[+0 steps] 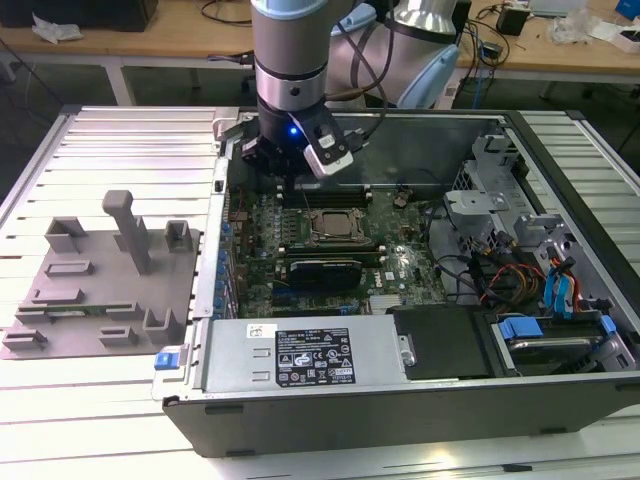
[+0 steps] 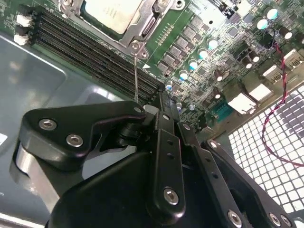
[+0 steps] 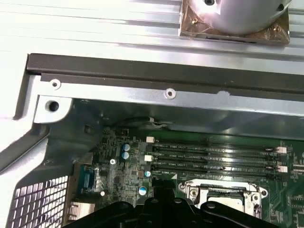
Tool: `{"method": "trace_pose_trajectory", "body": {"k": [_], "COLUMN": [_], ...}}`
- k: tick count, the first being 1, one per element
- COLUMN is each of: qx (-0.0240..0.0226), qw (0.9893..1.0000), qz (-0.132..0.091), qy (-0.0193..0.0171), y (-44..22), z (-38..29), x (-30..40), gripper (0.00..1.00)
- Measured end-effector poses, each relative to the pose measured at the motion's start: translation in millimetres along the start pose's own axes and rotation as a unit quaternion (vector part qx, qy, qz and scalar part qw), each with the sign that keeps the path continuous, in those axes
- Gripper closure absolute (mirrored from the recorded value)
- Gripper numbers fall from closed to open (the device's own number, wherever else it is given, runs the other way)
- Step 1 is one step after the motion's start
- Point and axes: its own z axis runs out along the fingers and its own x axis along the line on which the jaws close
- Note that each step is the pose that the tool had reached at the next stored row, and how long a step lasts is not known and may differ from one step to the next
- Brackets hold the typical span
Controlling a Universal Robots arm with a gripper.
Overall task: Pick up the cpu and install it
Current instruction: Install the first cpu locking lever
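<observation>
The cpu (image 2: 111, 14), a pale silvery-white square, lies in the motherboard socket (image 1: 333, 228) with the metal load frame (image 2: 142, 29) around it. My gripper (image 2: 164, 91) is shut, with nothing seen between its black fingers. It hangs low over the memory slots (image 2: 95, 52), just beside the socket's corner. A thin metal lever (image 2: 136, 71) runs from that corner to the fingertips; I cannot tell whether they touch it. In the exterior view the gripper (image 1: 288, 185) is inside the open computer case, towards the back on the exterior view's left of the socket.
A grey fixture tray (image 1: 100, 290) with posts lies on the slatted table at the exterior view's left. The case wall (image 3: 166, 80) is close behind the gripper. A power supply (image 1: 300, 355), drive bays (image 1: 545, 325) and cables (image 1: 500, 275) crowd the case.
</observation>
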Motion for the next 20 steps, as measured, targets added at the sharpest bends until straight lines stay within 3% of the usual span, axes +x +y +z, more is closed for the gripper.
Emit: {"method": "trace_pose_trajectory", "body": {"k": [1, 2, 3, 6, 12, 14, 16, 18, 20], "qx": [-0.0004, -0.0119, -0.0145, -0.0147, -0.0148, -0.0147, -0.0147, -0.0147, -0.0144], "qw": [1.0, 0.9999, 0.9999, 0.9999, 0.9999, 0.9999, 0.9999, 0.9999, 0.9998], "qz": [0.0, 0.0, 0.0, 0.0, 0.0, 0.0, 0.0, 0.0, 0.011], "qy": [0.0, -0.0009, -0.0011, -0.001, -0.0011, -0.0011, -0.0011, -0.0011, -0.0034], "y": [-0.1, -0.2, -0.1, -0.3, -1.9, -2.5, -3.7, -3.8, -4.2], "z": [-0.1, -0.1, -0.1, -0.1, -0.1, -0.2, -0.2, -0.1, 1.7], "x": [0.0, 0.0, 0.0, -2.7, -23.3, -31.8, -47.5, -48.9, -49.1], "gripper": [0.89, 0.89, 0.89, 0.89, 0.89, 0.89, 0.89, 0.89, 0.89]}}
